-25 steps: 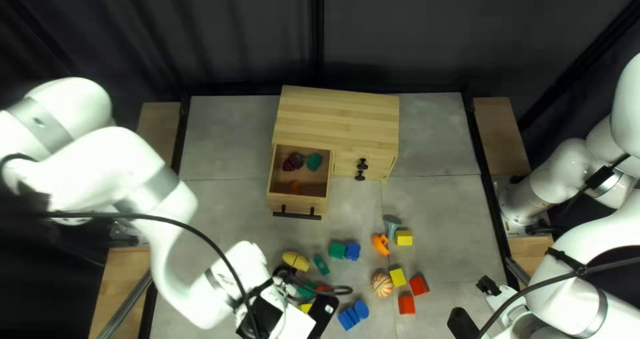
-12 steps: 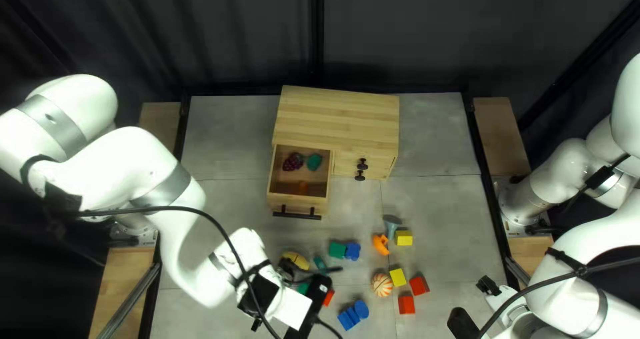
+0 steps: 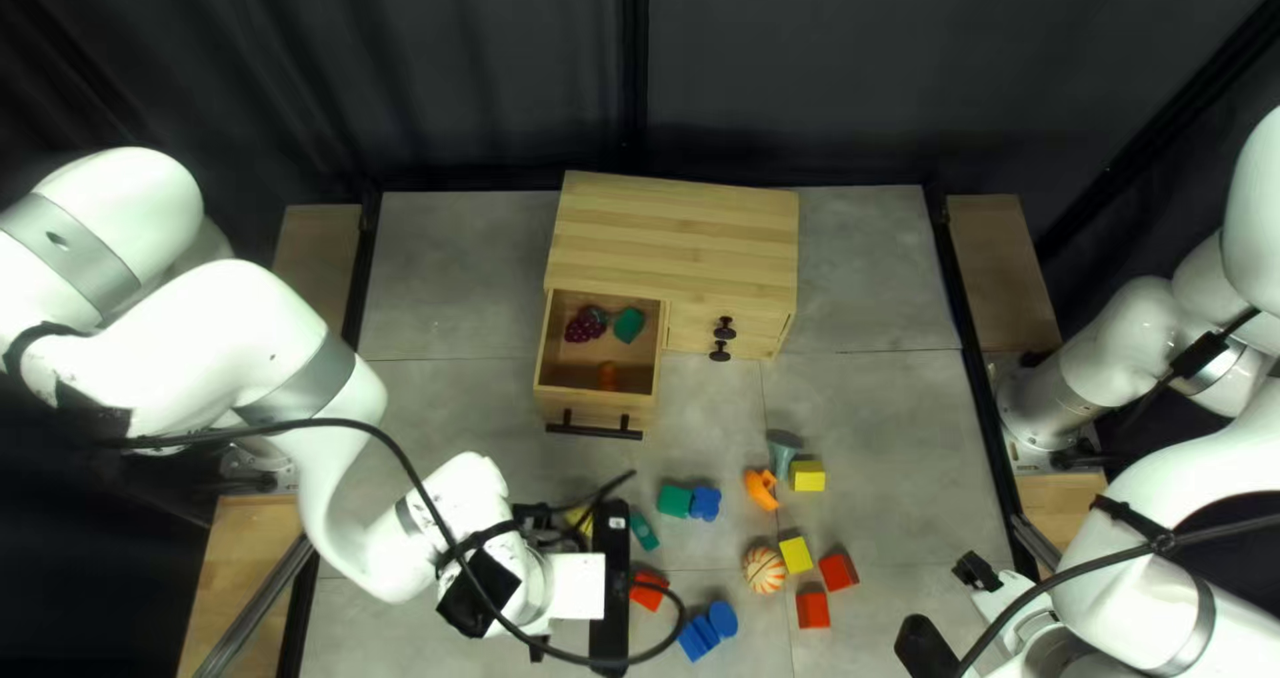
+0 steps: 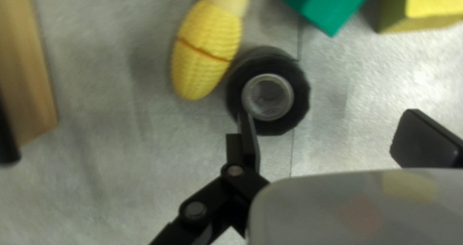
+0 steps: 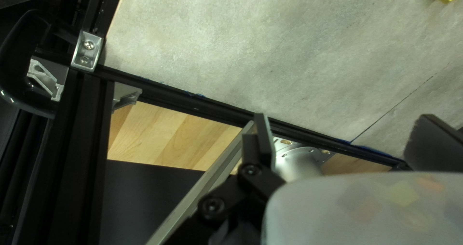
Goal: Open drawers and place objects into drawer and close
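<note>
Swings left claw (image 4: 328, 116), spread apart, from its earlier angle, and needs centring over toy corn (image 4: 205, 52), clear of black roll (image 4: 297, 98).

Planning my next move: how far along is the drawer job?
One drawer is open, with grapes, a green piece and an orange piece inside. Nothing is held: the left hand and right hand are open. Left to do, by the look of it: corn, ball and blocks on the table, then closing the drawer.

Before you, the cabinet (image 3: 680, 232) stands toward the table's far edge (image 3: 860, 196), grapes (image 3: 582, 329) in its left drawer (image 3: 595, 409); nearer you, a ball (image 3: 764, 570) lies just left of three blocks (image 3: 814, 610).
</note>
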You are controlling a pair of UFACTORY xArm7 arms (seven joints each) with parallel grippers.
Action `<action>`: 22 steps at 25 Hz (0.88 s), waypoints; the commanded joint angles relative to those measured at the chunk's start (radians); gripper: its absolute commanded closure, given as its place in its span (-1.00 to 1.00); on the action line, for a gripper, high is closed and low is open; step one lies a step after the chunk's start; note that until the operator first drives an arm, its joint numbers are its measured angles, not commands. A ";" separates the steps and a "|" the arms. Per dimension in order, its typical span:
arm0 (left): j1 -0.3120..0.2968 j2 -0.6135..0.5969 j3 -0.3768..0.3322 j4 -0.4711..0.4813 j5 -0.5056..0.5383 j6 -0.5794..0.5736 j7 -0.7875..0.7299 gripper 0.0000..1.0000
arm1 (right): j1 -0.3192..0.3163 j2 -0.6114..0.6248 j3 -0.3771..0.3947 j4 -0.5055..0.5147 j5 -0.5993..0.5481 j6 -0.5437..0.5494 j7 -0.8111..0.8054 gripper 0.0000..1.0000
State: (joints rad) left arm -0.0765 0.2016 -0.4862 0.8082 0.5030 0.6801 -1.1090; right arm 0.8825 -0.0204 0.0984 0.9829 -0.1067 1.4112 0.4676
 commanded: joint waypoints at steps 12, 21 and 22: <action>-0.005 -0.016 0.035 -0.055 -0.004 -0.093 -0.243 -1.00 | 0.000 0.000 0.000 0.000 0.000 0.000 0.000 -1.00; 0.002 -0.002 0.059 -0.082 0.023 -0.160 -0.292 -1.00 | 0.000 0.000 0.000 0.000 0.000 0.000 0.000 -1.00; 0.003 -0.002 0.062 -0.088 0.029 -0.168 -0.296 -1.00 | 0.000 0.000 0.000 0.000 0.000 0.000 0.000 -1.00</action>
State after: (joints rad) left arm -0.0757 0.1974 -0.4310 0.7316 0.5208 0.5309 -1.3942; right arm 0.8825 -0.0204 0.0984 0.9829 -0.1067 1.4112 0.4676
